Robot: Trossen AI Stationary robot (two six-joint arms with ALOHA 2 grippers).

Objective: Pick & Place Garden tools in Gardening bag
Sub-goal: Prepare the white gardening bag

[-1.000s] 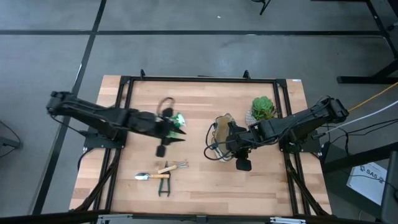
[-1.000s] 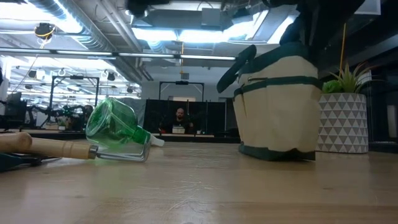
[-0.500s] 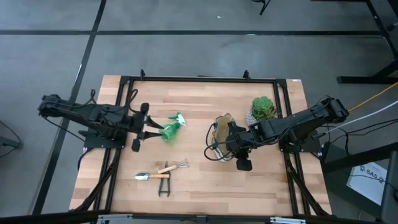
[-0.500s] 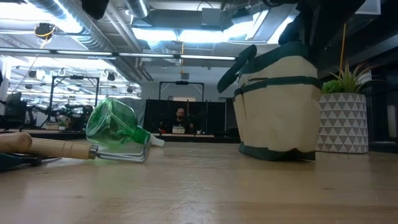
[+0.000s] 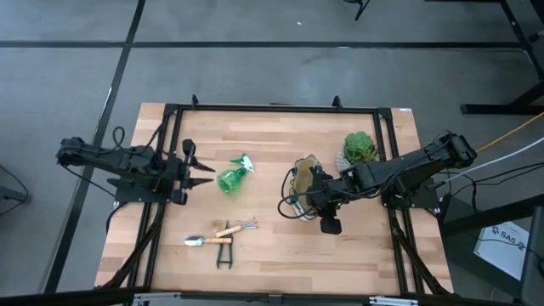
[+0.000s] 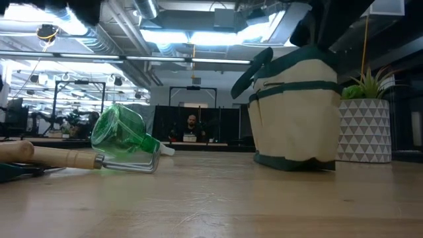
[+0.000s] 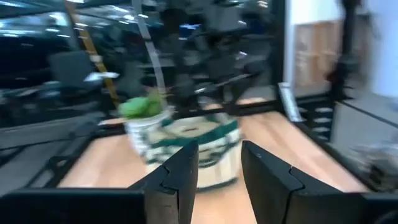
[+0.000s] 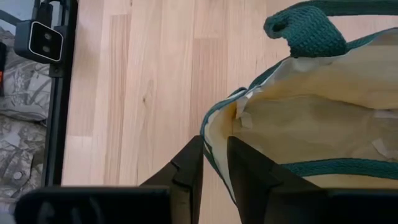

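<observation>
Progress: looks like zero tools in the bag so far, far as I can judge. Bag interior in right wrist view shows only bare fabric.

Spray bottle (image 5: 231, 178) lies on its side mid-table, green see-through, nozzle pointing away from left arm; nothing holds it. Trowel (image 5: 206, 240), rake (image 5: 237, 228) and shears (image 5: 223, 255) sit clustered near the front edge, touching or overlapping, well apart from the bag. All 4 left to do.

Left gripper (image 5: 204, 174) sits at the table's left side, just beside the bottle, fingers apart w/ nothing between them, so released.

Right gripper (image 8: 214, 163) is at the bag (image 5: 303, 189) rim: fingers straddle the green-trimmed edge, one inside, one outside, pinching the fabric. Judging it's holding the mouth open for loading.

Bag: beige cloth, dark green trim and loop handles, standing upright right of centre, mouth open. Potted plant (image 5: 359, 148) just beyond it toward the right rear corner, not part of the job.
</observation>
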